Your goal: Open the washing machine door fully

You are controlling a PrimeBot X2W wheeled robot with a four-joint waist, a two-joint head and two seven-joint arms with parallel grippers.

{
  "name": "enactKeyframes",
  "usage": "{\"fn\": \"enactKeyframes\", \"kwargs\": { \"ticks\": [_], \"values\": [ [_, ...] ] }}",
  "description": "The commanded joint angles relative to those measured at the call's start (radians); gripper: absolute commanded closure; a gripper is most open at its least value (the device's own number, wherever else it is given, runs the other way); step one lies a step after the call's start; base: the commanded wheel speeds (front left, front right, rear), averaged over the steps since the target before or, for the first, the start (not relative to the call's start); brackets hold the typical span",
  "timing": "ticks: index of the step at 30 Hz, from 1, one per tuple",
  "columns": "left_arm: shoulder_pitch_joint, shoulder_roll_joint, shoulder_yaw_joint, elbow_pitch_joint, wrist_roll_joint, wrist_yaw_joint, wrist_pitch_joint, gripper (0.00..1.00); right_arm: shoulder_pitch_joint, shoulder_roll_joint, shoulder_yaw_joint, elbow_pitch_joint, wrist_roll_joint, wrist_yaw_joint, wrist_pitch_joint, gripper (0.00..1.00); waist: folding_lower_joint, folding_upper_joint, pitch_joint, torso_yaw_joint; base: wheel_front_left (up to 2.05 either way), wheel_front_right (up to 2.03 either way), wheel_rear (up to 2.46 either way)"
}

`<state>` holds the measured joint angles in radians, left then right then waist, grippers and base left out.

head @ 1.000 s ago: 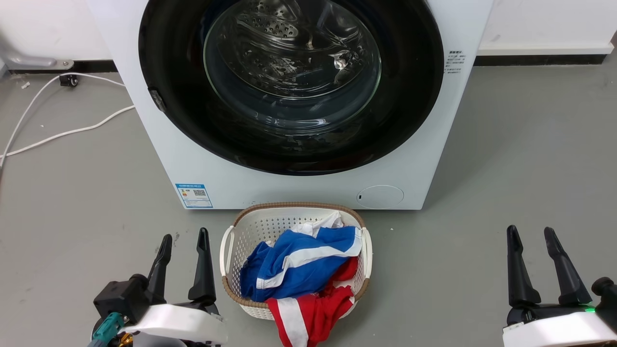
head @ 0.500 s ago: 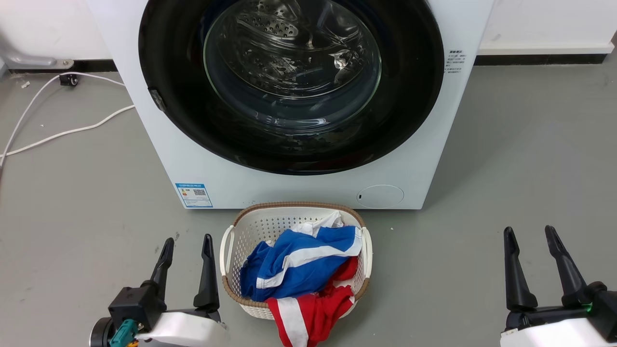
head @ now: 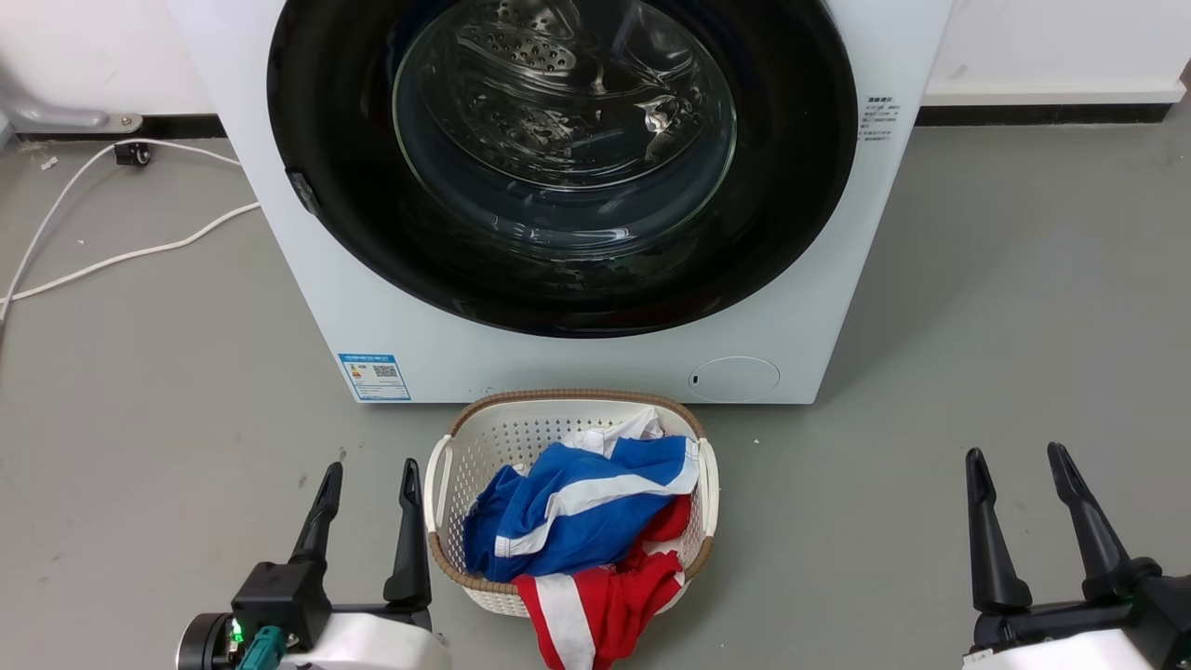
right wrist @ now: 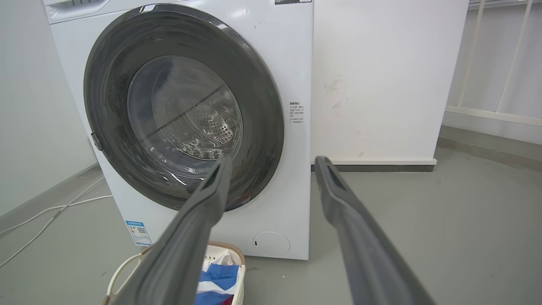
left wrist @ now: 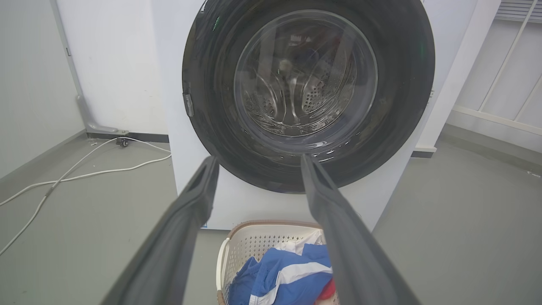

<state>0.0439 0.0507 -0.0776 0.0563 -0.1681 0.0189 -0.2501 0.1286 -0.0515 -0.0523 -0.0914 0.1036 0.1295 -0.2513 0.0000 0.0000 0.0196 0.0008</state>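
The white washing machine [head: 605, 368] [left wrist: 237, 203] [right wrist: 292, 63] stands ahead on the grey floor. Its door [head: 354, 195] [left wrist: 402, 106] [right wrist: 106, 93], a glossy black disc with a clear glass bowl, lies flat against the front, shut. A small latch tab [head: 302, 191] sits on the door's left rim. My left gripper [head: 370, 473] [left wrist: 258, 163] is open at the lower left, beside the basket and well short of the machine. My right gripper [head: 1017, 458] [right wrist: 273, 163] is open at the lower right over bare floor. Nothing is between either pair of fingers.
A white laundry basket [head: 447, 465] [left wrist: 250, 241] [right wrist: 123, 271] with blue, white and red clothes [head: 577, 512] sits right in front of the machine. White cables [head: 121, 256] trail over the floor at left. A round white service flap [head: 735, 380] marks the machine's lower right.
My left gripper has slid down and slightly right, closer to the basket. The right gripper has shifted slightly left. The door and basket stay still.
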Motion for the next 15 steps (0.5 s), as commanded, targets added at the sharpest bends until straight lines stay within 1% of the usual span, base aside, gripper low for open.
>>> {"fn": "enactKeyframes", "kwargs": {
  "ticks": [1, 6, 15],
  "values": [
    [0.010, 0.000, -0.002, 0.002, 0.017, 0.006, -0.010, 0.00, 0.010, 0.002, 0.001, -0.005, -0.006, 0.002, -0.008, 0.00, 0.0000, 0.0000, 0.000, 0.000, 0.00, 0.00, 0.00],
    [0.011, 0.000, -0.004, 0.008, 0.037, 0.010, -0.018, 0.00, 0.017, 0.002, 0.005, -0.005, -0.026, 0.001, -0.016, 0.00, 0.0000, 0.0000, 0.001, 0.001, 0.00, 0.00, 0.00],
    [0.011, 0.000, 0.001, 0.021, 0.019, 0.011, -0.016, 0.00, 0.016, 0.002, 0.010, 0.013, 0.006, 0.001, -0.014, 0.00, 0.0000, 0.0000, 0.001, 0.001, 0.00, 0.00, 0.00]
  ]
}}
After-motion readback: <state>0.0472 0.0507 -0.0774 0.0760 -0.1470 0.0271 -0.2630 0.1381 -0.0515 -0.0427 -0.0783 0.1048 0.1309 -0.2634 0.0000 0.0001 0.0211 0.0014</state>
